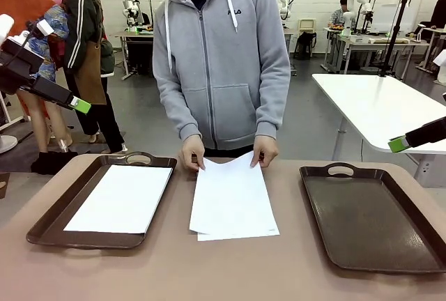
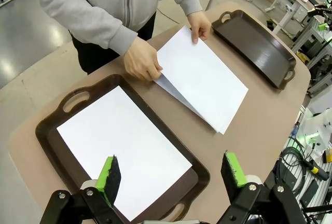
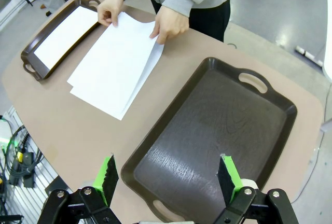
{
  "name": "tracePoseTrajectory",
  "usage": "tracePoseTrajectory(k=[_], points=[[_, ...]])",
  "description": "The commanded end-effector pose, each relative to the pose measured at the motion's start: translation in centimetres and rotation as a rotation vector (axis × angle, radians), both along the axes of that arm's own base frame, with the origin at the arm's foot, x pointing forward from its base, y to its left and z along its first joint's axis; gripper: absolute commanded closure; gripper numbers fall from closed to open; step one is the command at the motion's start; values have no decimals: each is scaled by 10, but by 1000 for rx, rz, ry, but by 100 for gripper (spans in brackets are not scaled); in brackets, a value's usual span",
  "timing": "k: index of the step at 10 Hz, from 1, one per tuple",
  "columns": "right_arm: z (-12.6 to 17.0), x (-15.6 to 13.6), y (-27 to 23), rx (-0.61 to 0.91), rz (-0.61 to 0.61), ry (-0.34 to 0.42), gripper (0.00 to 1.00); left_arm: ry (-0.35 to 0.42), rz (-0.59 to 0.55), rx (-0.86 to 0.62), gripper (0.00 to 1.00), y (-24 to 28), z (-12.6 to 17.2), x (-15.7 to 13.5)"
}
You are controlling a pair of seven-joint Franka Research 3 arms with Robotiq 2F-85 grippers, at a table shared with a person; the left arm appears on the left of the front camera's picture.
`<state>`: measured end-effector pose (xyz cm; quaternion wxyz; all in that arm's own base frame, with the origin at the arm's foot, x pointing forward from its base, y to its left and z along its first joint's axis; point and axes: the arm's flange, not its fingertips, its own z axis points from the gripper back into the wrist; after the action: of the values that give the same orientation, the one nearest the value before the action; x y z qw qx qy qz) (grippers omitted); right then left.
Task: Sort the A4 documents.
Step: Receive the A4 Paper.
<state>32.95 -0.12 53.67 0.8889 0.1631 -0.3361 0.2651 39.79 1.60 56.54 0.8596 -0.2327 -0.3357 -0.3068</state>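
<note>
White A4 documents lie in a small stack point(image 1: 232, 200) at the table's middle, seen also as the stack point(image 2: 205, 76) and the stack point(image 3: 116, 63). A person's two hands point(image 1: 191, 153) hold its far edge and lift the top sheet slightly. Another white sheet point(image 1: 122, 198) lies flat in the left brown tray point(image 1: 42, 224); the left wrist view shows that sheet point(image 2: 122, 146) too. My left gripper point(image 2: 171, 172) hangs open high above the left tray. My right gripper point(image 3: 166, 177) stands open above the empty right tray point(image 3: 218, 130). In the front view the left gripper's fingertip point(image 1: 81, 105) and the right's fingertip point(image 1: 398, 143) show at the edges.
The right brown tray point(image 1: 369, 210) has raised rims and handles at both ends. The tan table point(image 1: 209, 273) has rounded corners. The person in a grey hoodie point(image 1: 223, 57) stands at the far side. A white table point(image 1: 383, 102) stands behind right.
</note>
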Motion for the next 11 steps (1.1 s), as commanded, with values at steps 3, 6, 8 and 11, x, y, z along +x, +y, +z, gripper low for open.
tracePoseTrajectory(k=[3,6,8,11], points=[[-2,2,0,17,11,6,0,-1,0,2,0,0,0,0],[-2,2,0,17,11,6,0,-1,0,2,0,0,0,0],[-2,2,0,17,11,6,0,-1,0,2,0,0,0,0],[-2,2,0,17,11,6,0,-1,0,2,0,0,0,0]])
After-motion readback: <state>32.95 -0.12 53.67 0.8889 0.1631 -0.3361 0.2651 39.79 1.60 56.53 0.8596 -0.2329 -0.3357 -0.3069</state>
